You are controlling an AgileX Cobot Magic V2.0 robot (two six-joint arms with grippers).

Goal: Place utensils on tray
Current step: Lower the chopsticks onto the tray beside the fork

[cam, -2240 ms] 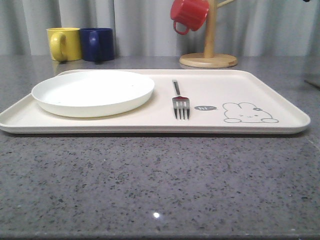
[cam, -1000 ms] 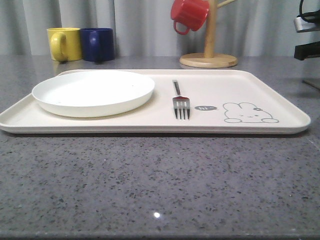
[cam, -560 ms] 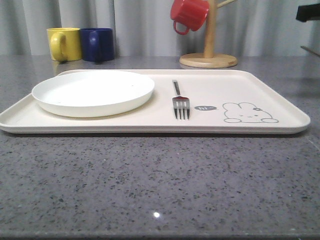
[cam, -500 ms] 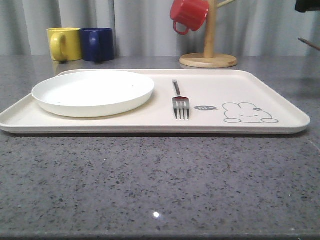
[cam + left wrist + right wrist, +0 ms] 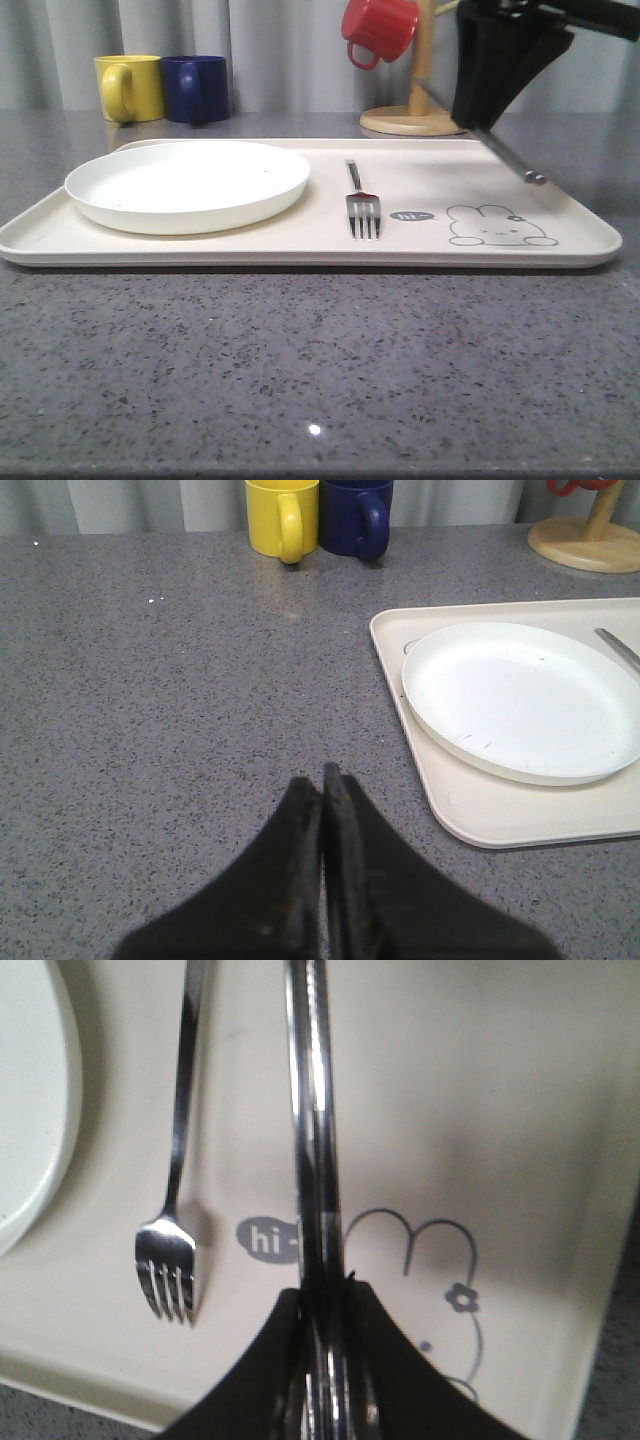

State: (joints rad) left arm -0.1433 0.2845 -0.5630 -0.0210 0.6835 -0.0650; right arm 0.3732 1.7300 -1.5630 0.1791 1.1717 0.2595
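The cream tray (image 5: 560, 215) with the rabbit drawing lies across the table. A silver fork (image 5: 361, 203) rests on it, tines toward the front, also seen as the fork (image 5: 178, 1160) from the right wrist. My right gripper (image 5: 478, 122) hangs above the tray's right part, shut on a pair of silver chopsticks (image 5: 500, 150) that slant down toward the right. From the wrist, the chopsticks (image 5: 310, 1130) run over the "hi" bubble, clamped in the right gripper (image 5: 322, 1305). My left gripper (image 5: 322, 780) is shut and empty above bare table left of the tray (image 5: 480, 815).
A round white plate (image 5: 187, 183) fills the tray's left half. A yellow mug (image 5: 127, 87) and a blue mug (image 5: 195, 88) stand at the back left. A wooden mug tree (image 5: 418, 118) with a red mug (image 5: 378, 28) stands behind the tray.
My right gripper has come in from the upper right edge and now hangs over the tray's right part with the chopsticks in it. The fork and plate have not moved.
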